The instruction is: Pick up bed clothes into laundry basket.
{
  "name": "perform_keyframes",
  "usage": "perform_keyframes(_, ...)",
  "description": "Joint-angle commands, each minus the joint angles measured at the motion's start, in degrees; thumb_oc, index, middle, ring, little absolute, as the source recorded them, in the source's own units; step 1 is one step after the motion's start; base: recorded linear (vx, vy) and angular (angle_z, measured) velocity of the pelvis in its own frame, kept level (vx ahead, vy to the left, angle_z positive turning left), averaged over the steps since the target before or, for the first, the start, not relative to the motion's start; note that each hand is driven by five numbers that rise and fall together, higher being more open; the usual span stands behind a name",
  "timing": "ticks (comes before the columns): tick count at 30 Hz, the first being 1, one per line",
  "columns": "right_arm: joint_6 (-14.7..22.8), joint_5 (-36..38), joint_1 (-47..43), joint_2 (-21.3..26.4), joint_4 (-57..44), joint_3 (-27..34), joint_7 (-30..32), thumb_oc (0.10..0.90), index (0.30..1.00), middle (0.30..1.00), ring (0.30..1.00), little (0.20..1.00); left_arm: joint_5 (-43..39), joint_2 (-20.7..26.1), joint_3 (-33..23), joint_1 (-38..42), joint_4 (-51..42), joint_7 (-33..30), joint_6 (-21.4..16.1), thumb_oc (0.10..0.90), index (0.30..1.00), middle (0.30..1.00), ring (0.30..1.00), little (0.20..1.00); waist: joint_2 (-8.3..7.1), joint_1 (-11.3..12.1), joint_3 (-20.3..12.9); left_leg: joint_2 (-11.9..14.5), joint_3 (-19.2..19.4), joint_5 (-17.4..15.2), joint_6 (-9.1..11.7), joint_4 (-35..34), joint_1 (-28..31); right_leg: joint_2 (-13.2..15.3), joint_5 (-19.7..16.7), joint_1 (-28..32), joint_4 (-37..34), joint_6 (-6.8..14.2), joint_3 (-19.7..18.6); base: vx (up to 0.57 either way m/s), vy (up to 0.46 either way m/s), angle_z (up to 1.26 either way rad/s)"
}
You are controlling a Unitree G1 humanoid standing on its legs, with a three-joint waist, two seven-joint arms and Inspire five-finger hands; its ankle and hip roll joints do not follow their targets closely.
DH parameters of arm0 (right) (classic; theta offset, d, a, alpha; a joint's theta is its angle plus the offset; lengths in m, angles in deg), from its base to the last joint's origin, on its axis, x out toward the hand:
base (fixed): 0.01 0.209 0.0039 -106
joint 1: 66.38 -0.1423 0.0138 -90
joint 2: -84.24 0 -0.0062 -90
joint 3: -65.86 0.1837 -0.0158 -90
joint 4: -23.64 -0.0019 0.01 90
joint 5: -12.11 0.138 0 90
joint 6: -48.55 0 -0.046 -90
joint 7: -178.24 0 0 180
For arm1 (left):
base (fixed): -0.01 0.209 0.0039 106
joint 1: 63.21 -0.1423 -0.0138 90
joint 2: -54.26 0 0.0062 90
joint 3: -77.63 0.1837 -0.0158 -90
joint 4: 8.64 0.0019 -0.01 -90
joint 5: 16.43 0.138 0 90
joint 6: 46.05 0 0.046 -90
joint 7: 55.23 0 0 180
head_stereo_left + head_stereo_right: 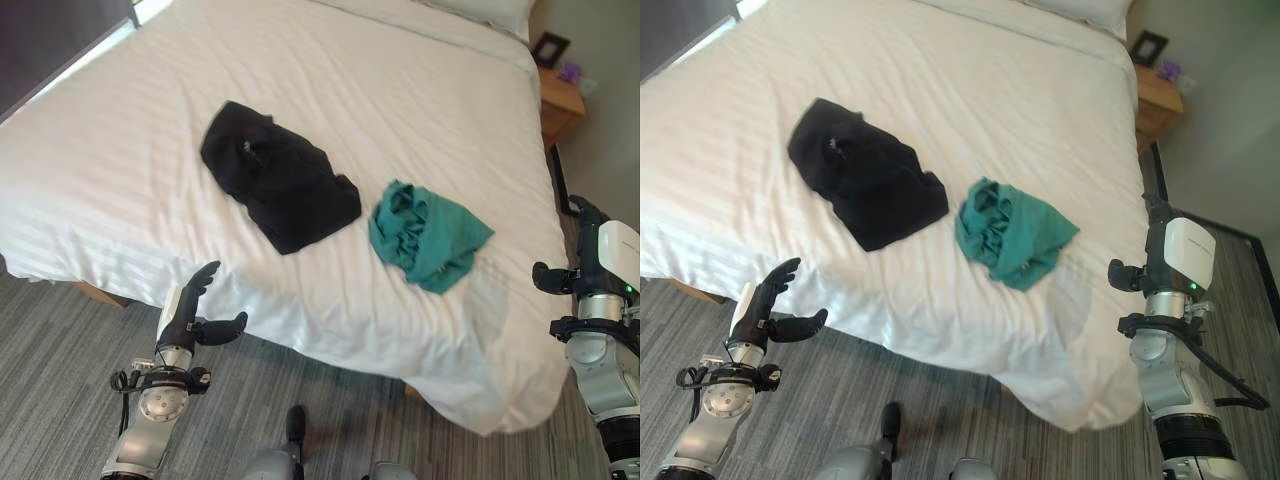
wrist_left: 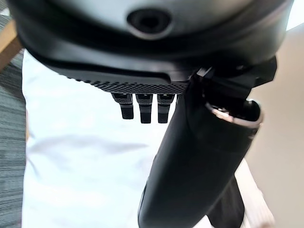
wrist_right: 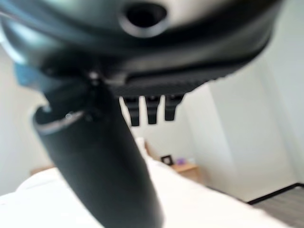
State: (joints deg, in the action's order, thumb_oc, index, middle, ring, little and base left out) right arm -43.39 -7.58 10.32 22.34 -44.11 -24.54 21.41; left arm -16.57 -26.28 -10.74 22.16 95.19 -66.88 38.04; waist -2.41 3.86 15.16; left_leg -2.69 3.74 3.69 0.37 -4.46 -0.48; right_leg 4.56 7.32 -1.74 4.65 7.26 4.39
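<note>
White bedding covers the bed (image 1: 330, 120), which fills most of the head views; grey striped carpet (image 1: 60, 340) lies around its near edge. On the sheet lie two garments, near each other but apart: a crumpled black garment (image 1: 278, 175) toward the left and a smaller bunched teal garment (image 1: 425, 233) to its right. A wooden nightstand (image 1: 560, 100) stands past the bed's far right corner, bearing a small dark picture frame (image 1: 550, 47). The left hand (image 1: 192, 312) hangs over the carpet just off the bed's near edge, fingers straight and thumb spread, holding nothing; the right hand (image 1: 1155, 255) is raised beside the bed's right edge, fingers likewise relaxed and empty.
</note>
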Motion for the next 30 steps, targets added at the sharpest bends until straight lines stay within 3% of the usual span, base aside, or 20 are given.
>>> perform_keyframes(1, 0.4, 1.2, -11.0, 4.8, 4.2, -0.7, 0.1, 0.800, 0.900, 0.900, 0.900, 0.900, -2.0, 2.7, -0.2, -3.5, -5.3, 1.5, -3.1, 0.800, 0.900, 0.900, 0.900, 0.900, -4.11, 1.8, -2.2, 7.2, -1.5, -1.6, 4.1, -0.5, -0.3, 3.7, -9.0, -0.8, -6.7, 3.0, -2.0, 0.09, -0.063, 0.91)
perform_keyframes(5, 0.3, 0.6, -13.2, 4.0, 5.8, -4.2, -1.7, 0.800, 0.900, 0.900, 0.900, 0.900, -1.8, 0.0, -0.9, -5.9, -0.6, 1.6, -2.4, 0.800, 0.900, 0.900, 0.900, 0.900, -4.47, 2.5, -3.1, 7.2, -1.9, -2.4, 4.2, -0.5, 0.5, 4.4, -10.9, 0.7, -8.9, 2.9, -2.9, 0.16, -0.102, 0.66)
perform_keyframes(10, 0.4, 1.0, -17.1, 1.4, 13.2, -10.2, -4.1, 0.800, 0.900, 0.900, 0.900, 0.900, 0.6, -1.5, 0.1, -7.5, 10.7, 2.5, -0.7, 0.800, 0.900, 0.900, 0.900, 0.900, -3.22, 2.8, -4.2, 7.9, -2.5, -2.5, 4.8, -0.5, 0.8, 4.8, -10.7, 2.3, -9.3, 2.3, -2.6, 0.13, -0.058, 0.49)
perform_keyframes(11, 0.4, 1.3, -18.5, 0.8, 16.0, -11.6, -4.5, 0.800, 0.900, 0.900, 0.900, 0.900, 1.0, -1.6, 0.7, -6.9, 14.0, 2.5, -0.3, 0.800, 0.900, 0.900, 0.900, 0.900, -2.96, 2.8, -4.2, 8.0, -2.6, -2.5, 5.0, -0.5, 0.7, 4.8, -10.6, 2.4, -9.4, 2.2, -2.5, 0.08, -0.055, 0.46)
perform_keyframes(12, -0.2, 2.0, -21.1, -0.8, 22.6, -14.0, -5.1, 0.800, 0.900, 0.900, 0.900, 0.900, 2.2, -1.7, 2.1, -4.6, 23.3, 0.9, 0.6, 0.800, 0.900, 0.900, 0.900, 0.900, -2.22, 2.9, -4.1, 8.1, -2.9, -2.1, 5.3, -0.5, 0.4, 4.8, -10.6, 2.4, -9.6, 2.0, -2.3, 0.08, -0.054, 0.27)
perform_keyframes(14, -0.2, 2.6, -22.8, -1.8, 26.2, -15.3, -5.3, 0.800, 0.900, 0.900, 0.900, 0.900, 2.5, -2.1, 2.7, -2.8, 28.7, 0.1, 0.7, 0.800, 0.900, 0.900, 0.900, 0.900, -1.73, 2.7, -4.1, 8.2, -3.0, -2.0, 5.6, -0.5, 0.1, 4.8, -10.5, 2.3, -9.6, 1.9, -2.2, 0.09, -0.042, 0.13)
perform_keyframes(15, -0.9, 4.1, -25.7, -3.6, 34.3, -16.8, -5.9, 0.800, 0.900, 0.900, 0.900, 0.900, 2.8, -2.7, 3.7, -0.2, 39.4, -0.6, 1.4, 0.800, 0.900, 0.900, 0.900, 0.900, -1.01, 2.5, -4.1, 8.4, -3.1, -1.8, 5.9, -0.5, -0.5, 4.8, -10.2, 1.8, -9.6, 1.9, -2.3, 0.10, -0.040, 0.31)
perform_keyframes(16, -0.9, 4.2, -25.7, -3.6, 34.3, -16.8, -5.9, 0.800, 0.900, 0.900, 0.900, 0.900, 2.8, -2.7, 3.7, -0.1, 39.5, -0.6, 1.4, 0.800, 0.900, 0.900, 0.900, 0.900, -1.00, 2.4, -4.1, 8.4, -3.1, -1.8, 5.9, -0.5, -0.5, 4.7, -10.2, 1.8, -9.6, 1.9, -2.2, 0.09, -0.039, 0.47)
perform_keyframes(17, -1.6, 5.7, -28.1, -4.9, 40.5, -17.6, -6.9, 0.800, 0.900, 0.900, 0.900, 0.900, 3.2, -3.0, 4.2, 1.5, 47.7, -0.4, 2.3, 0.800, 0.900, 0.900, 0.900, 0.900, -0.29, 2.3, -4.2, 8.6, -3.1, -1.4, 6.2, -0.5, -1.1, 4.7, -9.9, 1.4, -9.6, 1.8, -2.2, 0.04, -0.011, 0.16)
perform_keyframes(19, -1.8, 7.1, -29.7, -6.0, 44.2, -18.0, -7.4, 0.800, 0.900, 0.900, 0.900, 0.900, 3.8, -3.7, 4.0, 2.3, 54.0, -0.3, 3.2, 0.800, 0.900, 0.900, 0.900, 0.900, 0.23, 2.0, -4.3, 8.7, -3.0, -1.3, 6.5, -0.5, -1.5, 4.5, -9.6, 1.0, -9.6, 1.9, -2.4, 0.03, -0.001, -0.15)
perform_keyframes(21, -1.8, 7.6, -30.4, -6.4, 44.5, -18.2, -7.4, 0.800, 0.900, 0.900, 0.900, 0.900, 4.1, -4.2, 3.7, 2.6, 56.5, -0.2, 3.6, 0.800, 0.900, 0.900, 0.900, 0.900, 0.40, 1.7, -4.4, 8.8, -2.9, -1.3, 6.6, -0.5, -1.5, 4.4, -9.5, 1.0, -9.6, 1.9, -2.5, 0.02, 0.006, -0.11)
perform_keyframes(24, -1.2, 7.8, -27.8, -7.9, 37.2, -18.3, -6.9, 0.800, 0.900, 0.900, 0.900, 0.900, 5.3, -5.3, 1.5, 1.4, 61.2, -0.3, 5.1, 0.800, 0.900, 0.900, 0.900, 0.900, 0.69, 0.5, -4.9, 9.2, -2.1, -1.4, 6.7, -0.5, -1.1, 4.3, -9.1, 1.3, -9.6, 1.8, -3.3, 0.06, 0.014, -0.19)
perform_keyframes(25, -0.9, 6.8, -24.8, -7.8, 28.4, -17.5, -6.6, 0.800, 0.900, 0.900, 0.900, 0.900, 6.2, -6.0, 0.4, 0.6, 62.6, -0.2, 6.1, 0.800, 0.900, 0.900, 0.900, 0.900, 0.79, -0.5, -5.1, 9.4, -1.7, -1.7, 6.7, -0.5, -0.6, 4.4, -9.1, 1.5, -9.6, 1.8, -3.7, 0.03, 0.003, -0.05)
perform_keyframes(26, -1.0, 6.7, -24.5, -7.8, 28.1, -17.4, -6.7, 0.800, 0.900, 0.900, 0.900, 0.900, 6.3, -6.0, 0.4, 0.6, 62.6, -0.2, 6.0, 0.800, 0.900, 0.900, 0.900, 0.900, 0.78, -0.4, -5.1, 9.4, -1.7, -1.7, 6.7, -0.5, -0.5, 4.4, -9.1, 1.6, -9.6, 1.8, -3.7, 0.05, 0.004, -0.10)
perform_keyframes(27, -0.8, 4.9, -20.3, -6.7, 17.1, -15.1, -6.5, 0.800, 0.900, 0.900, 0.900, 0.900, 7.7, -6.6, -0.7, 0.0, 63.2, 0.0, 6.9, 0.800, 0.900, 0.900, 0.900, 0.900, 0.88, -1.5, -5.4, 9.7, -1.3, -2.1, 6.6, -0.5, 0.0, 4.5, -8.9, 1.9, -9.6, 1.8, -4.1, 0.02, 0.001, -0.24)
perform_keyframes(30, -0.5, 3.4, -15.9, -6.1, 9.5, -12.2, -6.3, 0.800, 0.900, 0.900, 0.900, 0.900, 9.0, -7.0, -1.0, -0.3, 63.0, 0.4, 7.3, 0.800, 0.900, 0.900, 0.900, 0.900, 1.08, -2.2, -5.6, 9.9, -0.8, -2.6, 6.6, -0.5, 0.7, 4.7, -8.8, 2.2, -9.6, 1.8, -4.4, 0.02, -0.001, -0.22)
